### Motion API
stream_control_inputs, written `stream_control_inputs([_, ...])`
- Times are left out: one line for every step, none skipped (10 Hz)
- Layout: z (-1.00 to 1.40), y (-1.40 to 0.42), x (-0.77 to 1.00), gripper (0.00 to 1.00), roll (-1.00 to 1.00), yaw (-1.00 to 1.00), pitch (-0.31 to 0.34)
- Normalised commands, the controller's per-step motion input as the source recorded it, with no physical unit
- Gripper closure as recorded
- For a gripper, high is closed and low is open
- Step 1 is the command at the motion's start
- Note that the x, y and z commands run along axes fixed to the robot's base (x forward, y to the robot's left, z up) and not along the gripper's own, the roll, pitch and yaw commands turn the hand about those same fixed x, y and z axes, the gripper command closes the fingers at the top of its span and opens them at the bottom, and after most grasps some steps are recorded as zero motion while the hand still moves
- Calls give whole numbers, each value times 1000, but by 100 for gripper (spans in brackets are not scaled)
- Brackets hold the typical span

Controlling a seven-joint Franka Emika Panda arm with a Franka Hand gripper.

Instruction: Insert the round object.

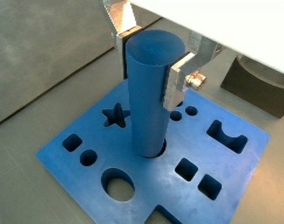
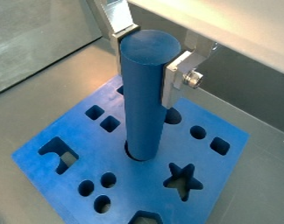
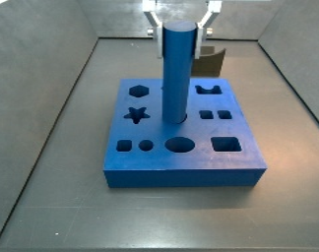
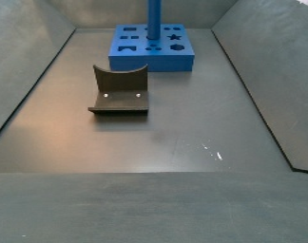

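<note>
**Round peg held at its hole, end effector at the top**

Going left to right in a side view, the blue block [image 3: 182, 138] shows its star cut-out [image 3: 137, 115] first, then small round and square holes along the front edge, then the tall blue cylinder [image 3: 178, 74] standing upright near the block's middle, and last the arch-shaped slot [image 3: 209, 91] and square pockets on the right. The block looks like smooth moulded plastic with crisp-edged cut-outs; the cylinder is the same matte blue, straight-sided with a flat round top.

The cylinder's lower end is at a round hole [image 1: 154, 150]; whether it has gone in, and how deep it reaches, cannot be told. It stands vertical, probably because the hole's fit demands a straight entry.

The end effector [image 1: 152, 54] is at the cylinder's upper end, its flat silver fingers [image 1: 173, 83] pinching the cylinder from opposite sides, which would keep the peg aligned with the hole.

Well apart on the dark desk [image 4: 182, 142] stands the fixture [image 4: 120, 88], a dark bracket with a curved cradle.
</note>
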Motion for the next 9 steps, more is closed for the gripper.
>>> stream_control_inputs([-391,26,186,100,40,-34,64])
stream_control_inputs([-340,51,37,100,70,-37,67])
stream_control_inputs([-329,9,0,100,40,-43,33])
stream_control_inputs([-380,0,0,100,34,-54,4])
stream_control_inputs([-423,0,0,100,44,-51,17])
stream_control_inputs([-451,0,0,100,76,-26,4])
stream_control_inputs([-526,0,11,100,44,-29,11])
stream_control_inputs([-240,0,0,100,-111,0,-19])
stream_control_inputs([0,0,0,100,-1,0,0])
